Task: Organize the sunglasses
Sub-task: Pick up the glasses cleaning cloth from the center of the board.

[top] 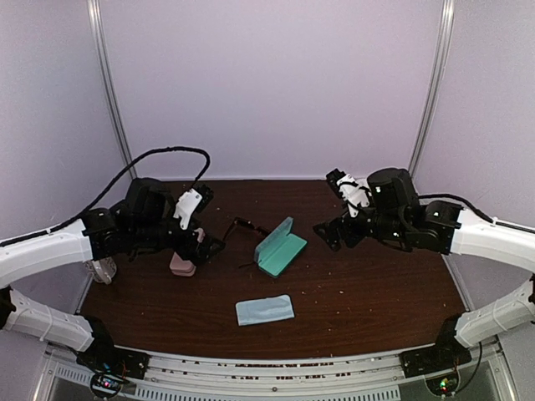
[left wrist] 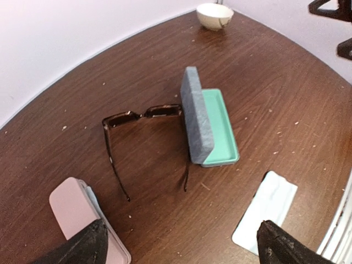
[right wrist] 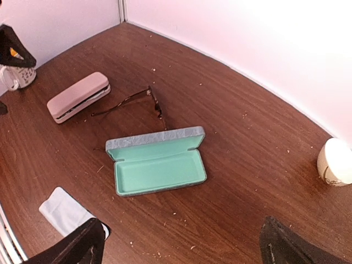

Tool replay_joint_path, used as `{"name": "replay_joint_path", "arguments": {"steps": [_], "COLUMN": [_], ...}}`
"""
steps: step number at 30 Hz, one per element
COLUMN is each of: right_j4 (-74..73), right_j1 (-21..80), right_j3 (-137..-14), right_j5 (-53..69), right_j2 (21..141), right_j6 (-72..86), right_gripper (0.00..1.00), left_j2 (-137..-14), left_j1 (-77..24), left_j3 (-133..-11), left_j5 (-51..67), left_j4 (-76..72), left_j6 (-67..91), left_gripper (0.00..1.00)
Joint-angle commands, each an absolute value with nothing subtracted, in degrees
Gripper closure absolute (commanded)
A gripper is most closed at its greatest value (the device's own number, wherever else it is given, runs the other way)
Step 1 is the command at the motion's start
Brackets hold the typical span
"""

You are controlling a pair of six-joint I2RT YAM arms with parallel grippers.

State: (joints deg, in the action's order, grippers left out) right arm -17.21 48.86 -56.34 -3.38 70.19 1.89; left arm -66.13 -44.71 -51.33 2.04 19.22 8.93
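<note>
Left tool [left wrist: 179, 247] and right tool [right wrist: 181, 247] both wide, empty; suggest left pinches sunglasses [left wrist: 144, 114] at bridge, folding temples before seating in open teal case [left wrist: 220, 124].

The sunglasses [left wrist: 144, 114] have a brown frame and dark lenses. They lie unfolded on the table [left wrist: 275, 82], just beside the open case [left wrist: 220, 126].
</note>
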Motion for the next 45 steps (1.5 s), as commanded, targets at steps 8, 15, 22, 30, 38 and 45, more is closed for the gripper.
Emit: {"name": "replay_joint_path", "arguments": {"steps": [8, 15, 22, 30, 38, 45], "right_j4": [-15.4, -15.2, -12.7, -12.3, -13.7, -13.5], "right_j1": [49.8, 54.5, 58.4, 63.1, 64.5, 64.5], "right_j3": [-52.2, -51.0, -47.2, -48.0, -51.5, -51.8], "right_j5": [14.8, 17.5, 15.2, 13.5, 14.2, 13.6], "right_j2": [75.3, 81.5, 82.6, 89.5, 95.3, 96.7], "right_j6": [-6.7, -13.8, -20.8, -27.2, -28.6, -29.0], "right_gripper": [0.00, 0.01, 0.06, 0.09, 0.20, 0.28], "left_j2": [-66.7, -67.7, -68.7, -71.8, -73.9, -74.2], "left_j1": [-44.3, -48.7, -54.4, -59.1, -60.7, -61.3], "left_j3": [-41.4, -36.4, -31.1, -30.2, -29.7, -29.8], "left_j5": [5.4, 6.0, 6.9, 7.5, 9.3, 10.5], "left_j4": [12.0, 8.1, 0.1, 1.4, -1.0, -0.3], "left_j6": [7.7, 6.6, 5.7, -0.6, -1.1, -1.8], "left_gripper": [0.17, 0.24, 0.32, 0.43, 0.47, 0.53]}}
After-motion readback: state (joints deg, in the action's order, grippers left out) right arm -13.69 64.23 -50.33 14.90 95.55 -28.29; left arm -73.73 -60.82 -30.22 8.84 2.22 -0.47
